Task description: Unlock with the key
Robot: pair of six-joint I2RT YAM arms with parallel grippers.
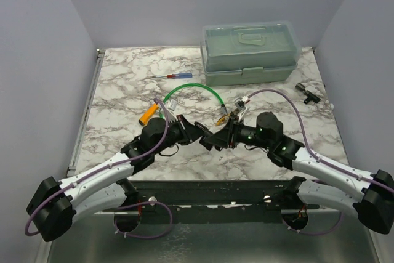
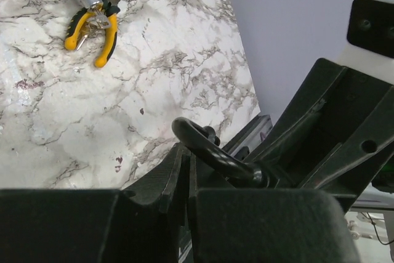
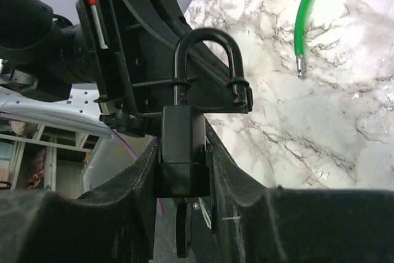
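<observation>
Progress looks late but unproven. At nine o'clock of the meeting point, the left gripper (image 1: 199, 132) has its fingers drawn to a slit beside the shackle (image 2: 209, 152); I cannot tell whether they nip anything. The padlock (image 3: 183, 152) is clamped by its body in the right gripper (image 3: 183, 173). A dark tab at six o'clock under that body is probably the key (image 3: 183, 232), already inserted. Only the right wrist view shows this, and there the shackle's right leg seems clear of the body, so little may remain. The left wrist view shows the pliers (image 2: 92, 32), at eleven o'clock.
</observation>
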